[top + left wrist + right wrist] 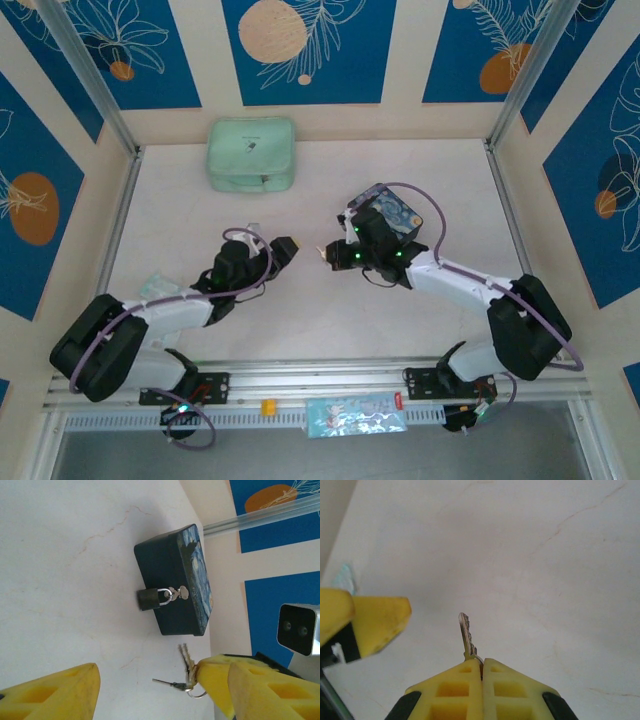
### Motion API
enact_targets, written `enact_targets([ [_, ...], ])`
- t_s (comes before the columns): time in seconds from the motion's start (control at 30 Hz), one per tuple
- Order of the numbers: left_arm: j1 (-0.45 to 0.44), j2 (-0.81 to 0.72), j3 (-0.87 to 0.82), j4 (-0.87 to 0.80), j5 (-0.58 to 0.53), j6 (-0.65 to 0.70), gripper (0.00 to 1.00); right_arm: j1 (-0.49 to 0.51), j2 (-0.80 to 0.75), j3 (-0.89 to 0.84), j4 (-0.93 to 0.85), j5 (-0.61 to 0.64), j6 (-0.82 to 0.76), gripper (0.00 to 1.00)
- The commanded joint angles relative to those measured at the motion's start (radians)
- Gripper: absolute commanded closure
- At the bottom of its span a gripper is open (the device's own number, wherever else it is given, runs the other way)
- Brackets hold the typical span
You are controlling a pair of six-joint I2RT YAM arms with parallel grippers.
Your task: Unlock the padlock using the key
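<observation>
Step in hand, as I judge it, is bringing the key to the lock: the key [466, 632] is lifted off the table [555, 550] but has not reached the padlock [150, 599]. The right claw [481, 664] is pressed together on the bunch, pinching it at the very tips so that one blade sticks straight out ahead. In the left wrist view a ring and a second thin key hang beside those tips. Nothing else touches that claw. The padlock hangs by its thin loop from the clasp on the side of the dark blue box [175, 575], its body lying out on the table away from the box wall. From above, the box sits behind the right claw, beside its wrist, so the blade points away from the lock and toward the left claw [285, 249], which is just ahead of it and apart from it. The left claw is spread wide and holds nothing. Both of its pads [65, 695] show low in its own view, with the padlock well ahead of them, past the key. Next move, I think, calls for swinging the right claw round until the blade lines up with the end of the lock body away from the loop. The keyhole is probably there, though I cannot see it. Meanwhile the left claw would need to close in and steady the body. The pinch looks shallow, so the key could twist when pushed
</observation>
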Motion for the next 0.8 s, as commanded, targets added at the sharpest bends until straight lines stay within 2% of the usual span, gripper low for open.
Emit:
enact_targets([
  [0.0,-0.020,0.020,0.032,0.098,0.024,0.002,0.32,-0.022,-0.029,-0.022,0.040,-0.027,0.157,1.00],
  [0.2,-0.033,0.112,0.028,0.338,0.059,0.025,0.31,-0.073,-0.059,0.005,0.011,-0.010,0.318,1.00],
  [0.4,-0.063,0.338,0.068,0.703,0.068,-0.084,0.22,-0.077,-0.062,0.053,0.040,-0.010,0.398,1.00],
  [0.53,-0.099,0.395,0.120,0.728,0.036,-0.092,0.14,-0.077,-0.058,0.046,0.074,0.014,0.437,1.00],
  [0.77,-0.131,0.437,0.138,0.727,0.006,-0.192,0.13,-0.074,-0.019,0.051,0.151,0.008,0.461,1.00],
])
